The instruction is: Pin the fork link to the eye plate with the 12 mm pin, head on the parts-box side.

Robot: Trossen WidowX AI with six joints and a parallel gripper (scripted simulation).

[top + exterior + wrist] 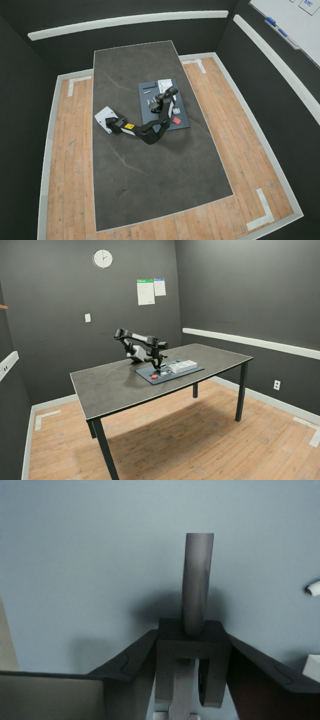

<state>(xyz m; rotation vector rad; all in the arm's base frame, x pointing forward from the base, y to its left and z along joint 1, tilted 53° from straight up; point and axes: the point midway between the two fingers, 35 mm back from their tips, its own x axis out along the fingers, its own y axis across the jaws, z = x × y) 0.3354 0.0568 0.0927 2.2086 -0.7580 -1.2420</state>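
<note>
In the wrist view my gripper (188,638) is shut on the dark fork link (192,645), one finger on each side of its block. The link's round stem (197,580) points away from me over the blue mat. A light grey piece, likely the eye plate (182,692), stands in the slot between the two fork cheeks. In the overhead view the gripper (154,105) is low over the middle of the mat. A small grey pin (146,91) lies on the mat near its far left part. In the side view the gripper (156,365) points straight down.
A white parts box (165,83) stands at the mat's far end and shows in the side view (183,366). A black bar (149,84) lies beside it. A small grey block (176,111) and a red block (176,120) lie on the mat's right.
</note>
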